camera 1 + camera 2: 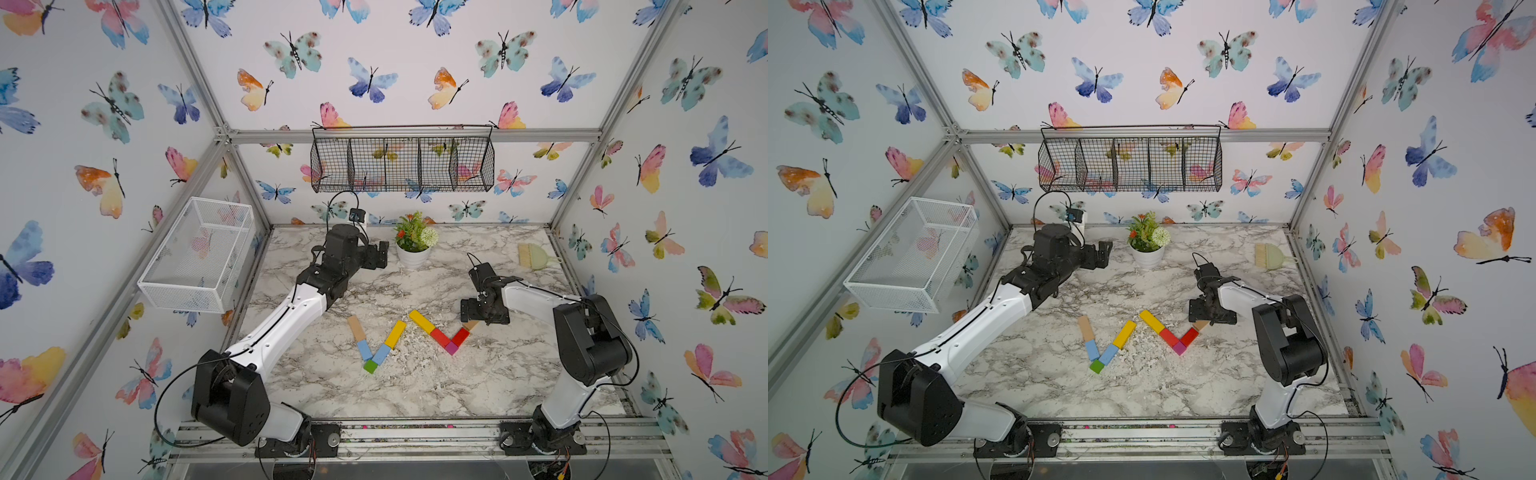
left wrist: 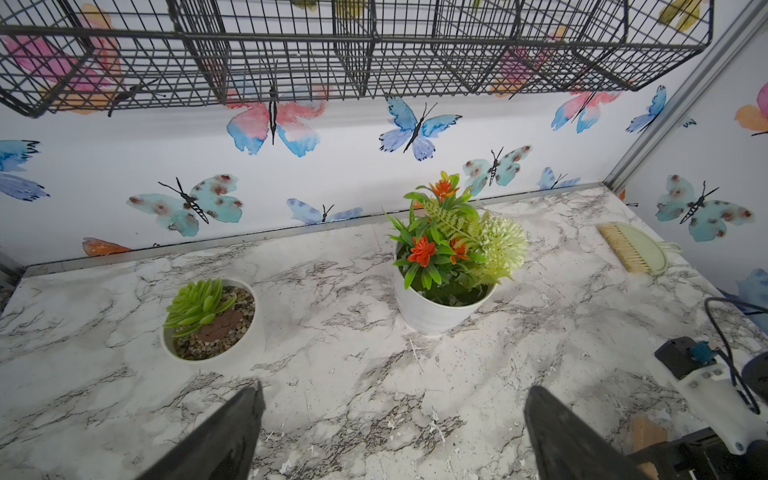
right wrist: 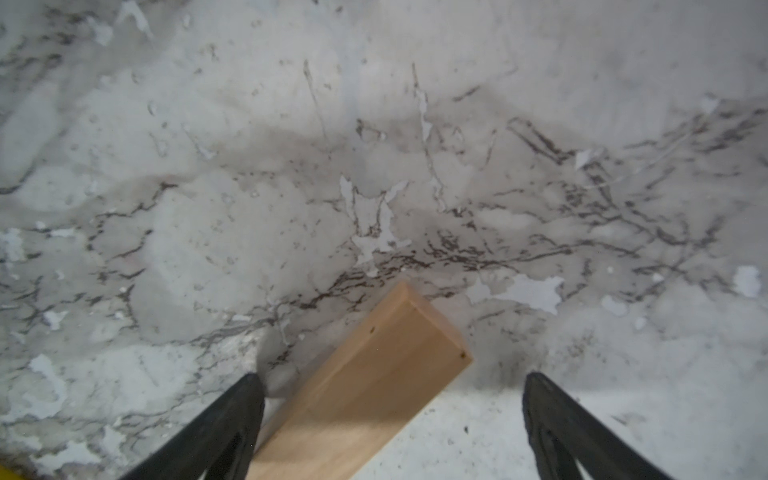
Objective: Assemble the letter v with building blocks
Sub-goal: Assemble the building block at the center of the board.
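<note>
Bar of tan wood sits inside wide-open right pincer, seemingly untouched.

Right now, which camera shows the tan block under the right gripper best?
The right wrist view: the tan block lies large inside the open right gripper. Both top views show only its tip beneath the gripper; the left wrist view at most a blurred tan patch.

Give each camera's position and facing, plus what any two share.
Top views: high over the arm bases, looking down toward the back wall; left arm, right arm, table, building blocks.
Left wrist: raised, facing the back wall; flower pot, succulent, brush; left fingers spread.
Right wrist: low, facing down at the table; tan block below spread right fingers.
Shared: top and left wrist views both show the flower pot and brush.
</note>
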`<control>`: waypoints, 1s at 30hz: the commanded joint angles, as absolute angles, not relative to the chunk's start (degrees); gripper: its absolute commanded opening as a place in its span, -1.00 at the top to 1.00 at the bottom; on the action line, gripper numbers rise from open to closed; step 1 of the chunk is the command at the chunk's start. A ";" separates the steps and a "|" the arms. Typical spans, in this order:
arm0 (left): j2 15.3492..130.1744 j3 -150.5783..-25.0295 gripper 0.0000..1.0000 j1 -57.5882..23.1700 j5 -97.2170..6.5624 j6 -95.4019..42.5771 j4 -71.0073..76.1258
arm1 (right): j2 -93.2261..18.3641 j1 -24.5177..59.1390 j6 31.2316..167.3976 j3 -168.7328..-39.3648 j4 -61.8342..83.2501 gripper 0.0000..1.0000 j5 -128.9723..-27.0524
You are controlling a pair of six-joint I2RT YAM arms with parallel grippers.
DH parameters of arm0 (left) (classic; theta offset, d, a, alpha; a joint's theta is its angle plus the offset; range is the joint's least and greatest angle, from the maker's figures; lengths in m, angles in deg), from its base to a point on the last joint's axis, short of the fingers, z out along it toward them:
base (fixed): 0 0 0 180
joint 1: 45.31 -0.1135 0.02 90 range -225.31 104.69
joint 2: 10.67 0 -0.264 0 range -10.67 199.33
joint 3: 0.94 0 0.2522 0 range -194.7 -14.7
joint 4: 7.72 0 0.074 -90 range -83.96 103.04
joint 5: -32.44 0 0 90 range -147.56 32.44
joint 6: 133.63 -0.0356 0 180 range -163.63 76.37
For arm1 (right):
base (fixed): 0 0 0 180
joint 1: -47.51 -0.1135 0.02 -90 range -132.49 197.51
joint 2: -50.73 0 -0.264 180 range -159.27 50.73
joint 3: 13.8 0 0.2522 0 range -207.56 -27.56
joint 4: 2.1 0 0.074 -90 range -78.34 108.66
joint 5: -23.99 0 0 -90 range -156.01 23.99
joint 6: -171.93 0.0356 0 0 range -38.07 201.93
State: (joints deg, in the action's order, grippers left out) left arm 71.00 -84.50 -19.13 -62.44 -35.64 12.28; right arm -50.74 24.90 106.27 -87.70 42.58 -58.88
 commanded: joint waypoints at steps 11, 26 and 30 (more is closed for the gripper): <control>70.63 -84.66 -0.97 -19.58 -62.19 -35.55 11.40 | -46.08 24.48 105.41 -88.14 41.89 -0.97 -61.09; 71.15 -84.92 -0.97 -19.60 -62.39 -35.55 12.02 | -50.33 26.92 101.68 -90.76 36.89 -0.97 -67.06; 71.29 -84.92 -0.97 -19.60 -62.45 -35.52 12.11 | -51.09 27.21 100.08 -90.96 36.09 -0.97 -67.60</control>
State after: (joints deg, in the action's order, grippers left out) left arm 71.02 -84.50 -19.35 -62.38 -35.64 12.35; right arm -50.26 26.93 102.05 -89.23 36.91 -66.33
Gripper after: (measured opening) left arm 0.984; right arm 0.987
